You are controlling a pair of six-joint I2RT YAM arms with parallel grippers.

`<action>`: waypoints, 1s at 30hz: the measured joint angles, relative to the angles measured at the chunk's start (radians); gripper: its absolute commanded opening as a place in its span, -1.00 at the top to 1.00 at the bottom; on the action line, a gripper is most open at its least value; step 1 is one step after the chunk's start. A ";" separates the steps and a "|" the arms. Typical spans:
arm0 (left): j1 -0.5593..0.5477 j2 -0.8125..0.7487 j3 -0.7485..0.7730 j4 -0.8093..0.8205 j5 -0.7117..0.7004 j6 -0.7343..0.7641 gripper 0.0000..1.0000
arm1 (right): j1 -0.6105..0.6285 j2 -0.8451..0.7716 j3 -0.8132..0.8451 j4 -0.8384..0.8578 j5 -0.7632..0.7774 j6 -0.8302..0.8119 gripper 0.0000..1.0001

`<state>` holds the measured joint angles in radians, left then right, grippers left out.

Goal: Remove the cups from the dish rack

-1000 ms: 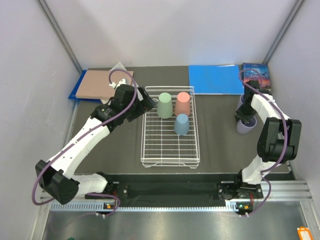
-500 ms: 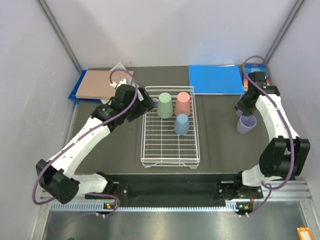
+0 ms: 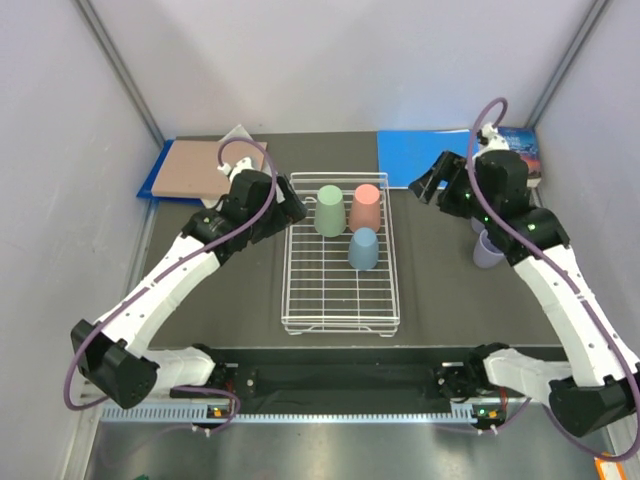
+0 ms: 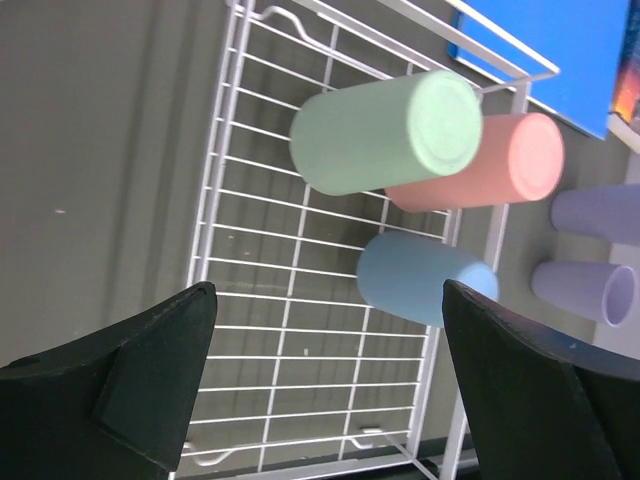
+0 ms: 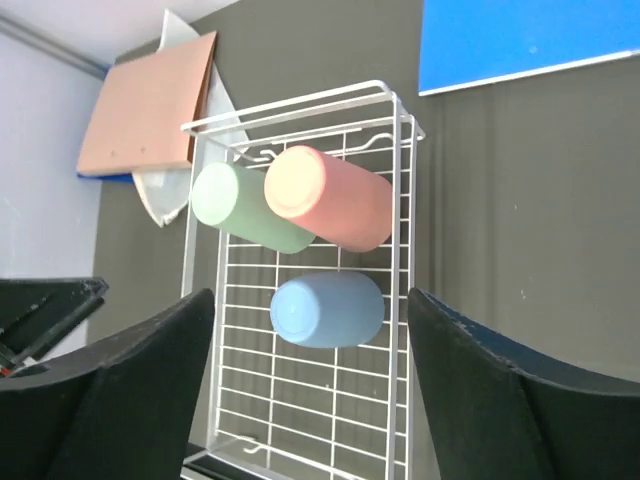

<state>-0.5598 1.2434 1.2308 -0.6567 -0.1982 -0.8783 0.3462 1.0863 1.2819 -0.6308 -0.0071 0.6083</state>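
The white wire dish rack (image 3: 340,325) lies mid-table with three cups upside down at its far end: pale green (image 3: 329,210), salmon pink (image 3: 365,208) and light blue (image 3: 363,249). Two lilac cups (image 3: 488,250) stand on the table right of the rack, half hidden by my right arm. My left gripper (image 3: 297,205) hovers open at the rack's far left corner, beside the green cup. My right gripper (image 3: 432,183) hangs open right of the rack, holding nothing. The left wrist view shows the green (image 4: 385,130), pink (image 4: 490,165), blue (image 4: 420,280) and lilac (image 4: 585,290) cups beyond the open gripper (image 4: 335,390).
A flat blue folder (image 3: 430,158) lies at the back, a dark book (image 3: 515,150) at its right. A brown board (image 3: 195,168) on a blue sheet with a white cloth (image 3: 240,135) sits back left. Grey walls close in both sides.
My right gripper opened, let go of a lilac cup on the table and rose, swinging left towards the rack. The left arm stayed where it was.
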 measured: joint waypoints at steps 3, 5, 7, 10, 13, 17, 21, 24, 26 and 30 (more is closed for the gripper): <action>0.000 -0.004 0.000 -0.036 -0.059 0.014 -0.98 | 0.059 0.045 0.019 0.006 0.025 -0.052 -0.77; 0.000 -0.004 0.000 -0.073 -0.097 0.020 -0.98 | 0.137 0.117 0.055 0.016 0.074 -0.095 -0.83; 0.000 -0.004 0.000 -0.103 -0.122 0.029 -0.98 | 0.227 0.180 0.072 0.018 0.134 -0.138 -0.88; 0.000 -0.004 0.000 -0.132 -0.139 0.041 -0.98 | 0.325 0.234 0.075 0.016 0.187 -0.179 -0.92; 0.000 -0.011 0.000 -0.142 -0.144 0.044 -0.98 | 0.387 0.254 0.074 0.017 0.223 -0.202 -0.95; 0.000 -0.035 -0.002 -0.155 -0.151 0.044 -0.98 | 0.430 0.254 0.055 0.034 0.257 -0.207 -0.96; 0.000 -0.043 -0.003 -0.158 -0.154 0.044 -0.98 | 0.449 0.260 -0.012 0.055 0.275 -0.205 -0.96; 0.000 -0.043 -0.006 -0.159 -0.154 0.044 -0.98 | 0.451 0.301 -0.021 0.056 0.284 -0.205 -0.95; 0.000 -0.043 -0.007 -0.159 -0.154 0.044 -0.98 | 0.451 0.332 -0.022 0.060 0.287 -0.205 -0.94; 0.000 -0.043 -0.008 -0.159 -0.154 0.044 -0.98 | 0.451 0.378 -0.034 0.065 0.286 -0.205 -0.90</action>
<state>-0.5598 1.2007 1.2228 -0.8162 -0.3523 -0.8341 0.7971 1.4639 1.2480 -0.5655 0.2794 0.4034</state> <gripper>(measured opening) 0.987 0.966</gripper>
